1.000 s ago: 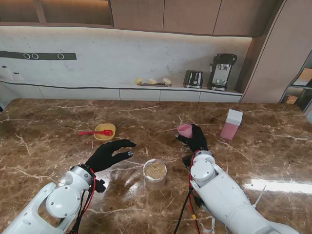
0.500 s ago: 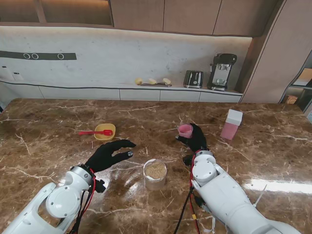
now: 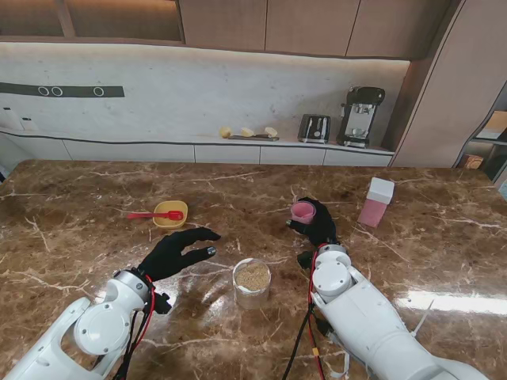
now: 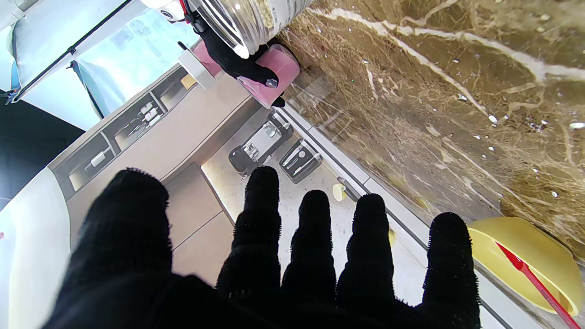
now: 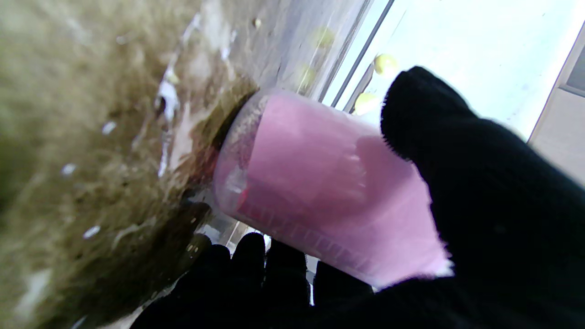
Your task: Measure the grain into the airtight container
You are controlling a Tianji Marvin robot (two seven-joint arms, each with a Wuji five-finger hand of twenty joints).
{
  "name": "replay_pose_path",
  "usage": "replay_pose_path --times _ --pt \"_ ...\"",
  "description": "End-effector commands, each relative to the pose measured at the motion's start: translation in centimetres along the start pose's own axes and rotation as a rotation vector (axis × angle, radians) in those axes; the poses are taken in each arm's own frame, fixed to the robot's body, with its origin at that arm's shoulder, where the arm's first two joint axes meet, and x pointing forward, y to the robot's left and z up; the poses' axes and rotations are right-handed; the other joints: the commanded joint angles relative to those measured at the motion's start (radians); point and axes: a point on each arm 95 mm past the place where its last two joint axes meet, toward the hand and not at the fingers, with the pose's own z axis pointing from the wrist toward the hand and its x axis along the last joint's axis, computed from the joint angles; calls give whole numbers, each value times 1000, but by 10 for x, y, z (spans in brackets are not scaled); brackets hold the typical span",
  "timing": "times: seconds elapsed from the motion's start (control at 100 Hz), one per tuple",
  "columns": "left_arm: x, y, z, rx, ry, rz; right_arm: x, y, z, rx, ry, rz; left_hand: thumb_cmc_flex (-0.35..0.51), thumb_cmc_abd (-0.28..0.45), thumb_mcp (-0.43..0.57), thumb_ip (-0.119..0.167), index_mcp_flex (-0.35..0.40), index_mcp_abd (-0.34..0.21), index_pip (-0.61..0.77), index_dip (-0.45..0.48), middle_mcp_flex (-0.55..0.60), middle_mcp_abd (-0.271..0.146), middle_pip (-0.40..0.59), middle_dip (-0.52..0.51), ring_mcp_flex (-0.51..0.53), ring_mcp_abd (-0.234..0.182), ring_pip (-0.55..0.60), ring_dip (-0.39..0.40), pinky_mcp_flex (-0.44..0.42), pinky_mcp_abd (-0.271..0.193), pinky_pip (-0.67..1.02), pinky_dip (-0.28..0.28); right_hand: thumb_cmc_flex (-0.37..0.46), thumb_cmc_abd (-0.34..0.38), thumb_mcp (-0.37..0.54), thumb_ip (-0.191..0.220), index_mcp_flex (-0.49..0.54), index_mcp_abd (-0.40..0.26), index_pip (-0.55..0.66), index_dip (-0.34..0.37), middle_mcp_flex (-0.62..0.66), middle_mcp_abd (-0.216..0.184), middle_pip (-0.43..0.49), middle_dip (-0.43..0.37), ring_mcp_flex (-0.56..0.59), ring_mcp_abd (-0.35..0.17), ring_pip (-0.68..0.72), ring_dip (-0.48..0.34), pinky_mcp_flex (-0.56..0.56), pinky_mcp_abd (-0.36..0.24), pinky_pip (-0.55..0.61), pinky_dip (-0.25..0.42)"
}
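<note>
Your right hand [image 3: 317, 226] has its black-gloved fingers [image 5: 480, 183] wrapped around the pink measuring cup [image 3: 302, 211], thumb on one side and the other fingers on the opposite side; the right wrist view shows the cup's base at or very near the marble table [image 3: 79, 206], though you cannot tell from it whether the two touch. What is in the cup cannot be made out. Your left hand [image 3: 176, 250] holds nothing: its fingers [image 4: 260, 219] are spread apart and stretched forward over the table, near the clear jar [image 3: 252, 282] and to its left.

That clear jar stands upright between your two arms, nearer to me than the cup, its lid off and tan grain filling it close to the rim. Farther from me on the left sits a yellow bowl [image 3: 170, 214] with a red spoon [image 3: 150, 214] resting across it, handle pointing left. To the right of the cup, well apart from it, stands a pink container with a white lid [image 3: 375, 202], closed.
</note>
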Motion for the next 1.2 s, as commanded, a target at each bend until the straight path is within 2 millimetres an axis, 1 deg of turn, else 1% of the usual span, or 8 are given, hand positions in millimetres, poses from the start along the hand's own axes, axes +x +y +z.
replay_pose_path --times 0.0,0.21,0.3,0.53,0.71,0.76,1.01,1.19 --pt "-2 3 -2 -6 -5 -1 -23 -3 -11 22 -48 -14 9 27 -29 -9 22 1 -2 12 -31 -5 -26 -14 -47 -54 -31 -17 -14 17 -28 5 -39 -30 12 4 -49 9 -36 -18 -30 -5 -14 -8 -27 5 -9 17 -12 148 7 24" --pt "-2 2 -2 -3 -2 3 -22 0 -11 23 -27 -11 3 25 -30 -7 20 0 -3 12 -33 -6 -27 -15 -49 -55 -32 -18 -14 18 -29 5 -55 -45 13 0 -108 62 -106 -63 -42 -1 -21 -8 -27 7 -11 17 -14 150 12 30" --pt "-2 2 -2 -4 -1 4 -21 2 -11 20 -18 -9 0 25 -30 -6 19 1 -4 12 -34 -9 -27 -15 -51 -53 -33 -18 -16 17 -32 4 -61 -52 21 -4 -122 66 -145 -91 -49 -1 -23 -7 -27 10 -9 19 -16 151 17 36" --pt "-3 2 -2 -11 -2 5 -17 7 -12 26 10 -8 -12 21 -32 -2 12 0 -7 11 -38 -15 -30 -16 -56 -56 -34 -20 -22 29 -47 -2 -86 -75 37 -12 -148 89 -185 -115 -64 1 -30 -8 -25 18 4 24 -21 154 31 50" --pt "-3 2 -2 -10 1 12 -10 11 -11 20 36 12 -23 16 -33 3 11 0 -8 11 -40 -16 -31 -17 -68 -55 -38 -22 -47 9 -75 -12 -121 -85 43 -21 -152 100 -193 -120 -77 3 -42 -17 -20 20 12 22 -24 153 49 68" --pt "-4 1 -2 -9 2 16 -8 13 -11 20 47 12 -27 15 -33 4 10 1 -9 10 -41 -18 -31 -17 -70 -57 -38 -22 -47 9 -82 -14 -135 -89 59 -29 -151 100 -195 -123 -75 3 -45 -25 -20 20 18 13 -35 152 74 92" --pt "-4 0 -5 -5 4 25 5 20 -10 12 96 16 -37 10 -31 10 8 3 -11 9 -40 -16 -30 -17 -70 -58 -38 -23 -44 6 -93 -14 -144 -74 50 -29 -156 102 -197 -124 -82 3 -44 -28 -17 22 18 7 -38 151 84 101" --pt "-5 2 -4 -12 5 12 16 28 -12 18 145 21 -39 6 -29 11 15 14 -8 10 -40 -14 -30 -18 -69 -66 -38 -24 -37 -21 -99 -14 -146 -64 42 -28 -152 103 -194 -127 -84 4 -57 -46 -14 22 33 -3 -50 151 124 139"
